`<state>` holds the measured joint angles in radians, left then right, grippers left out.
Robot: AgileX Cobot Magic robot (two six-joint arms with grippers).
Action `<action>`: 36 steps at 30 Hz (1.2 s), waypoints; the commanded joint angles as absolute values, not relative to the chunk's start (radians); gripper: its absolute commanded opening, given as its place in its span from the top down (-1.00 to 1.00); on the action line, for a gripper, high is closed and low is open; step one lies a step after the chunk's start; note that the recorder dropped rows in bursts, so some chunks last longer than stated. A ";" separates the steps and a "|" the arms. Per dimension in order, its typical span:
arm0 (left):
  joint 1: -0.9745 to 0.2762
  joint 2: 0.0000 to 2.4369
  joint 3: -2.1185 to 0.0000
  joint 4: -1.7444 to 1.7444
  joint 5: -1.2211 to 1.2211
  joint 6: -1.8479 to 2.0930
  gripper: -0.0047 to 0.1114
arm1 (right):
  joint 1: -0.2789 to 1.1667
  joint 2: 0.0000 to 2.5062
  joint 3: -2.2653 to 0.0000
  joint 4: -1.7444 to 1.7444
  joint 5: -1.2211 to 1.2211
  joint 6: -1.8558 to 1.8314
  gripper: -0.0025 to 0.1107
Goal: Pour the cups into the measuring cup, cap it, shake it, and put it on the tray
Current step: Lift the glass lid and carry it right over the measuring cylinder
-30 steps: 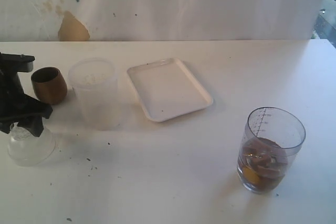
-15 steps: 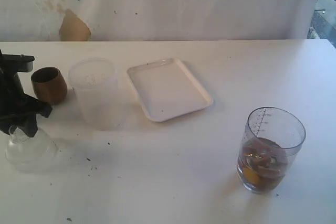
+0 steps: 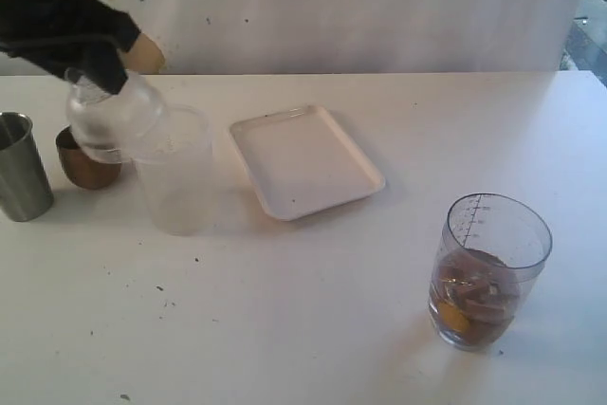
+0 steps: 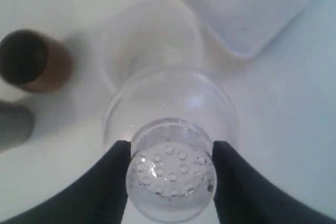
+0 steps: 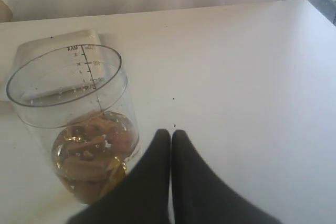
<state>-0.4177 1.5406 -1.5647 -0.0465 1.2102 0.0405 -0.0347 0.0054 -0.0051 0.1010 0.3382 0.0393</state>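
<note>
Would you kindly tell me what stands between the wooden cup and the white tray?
The frosted tub stands there, as the exterior view shows.

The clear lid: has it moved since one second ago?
Yes. The clear lid, held by the left gripper, rose and went right: before, it sat lower left of the frosted tub; now it overlaps the tub's rim.

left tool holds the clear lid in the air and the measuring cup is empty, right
Not empty: the measuring cup holds brownish contents, seen in the right wrist view. The left tool does hold the clear lid in the air.
</note>
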 commanded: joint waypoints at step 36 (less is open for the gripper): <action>-1.071 2.017 -2.101 -0.077 1.219 -0.026 0.92 | -0.030 0.000 0.000 0.099 0.336 0.039 0.96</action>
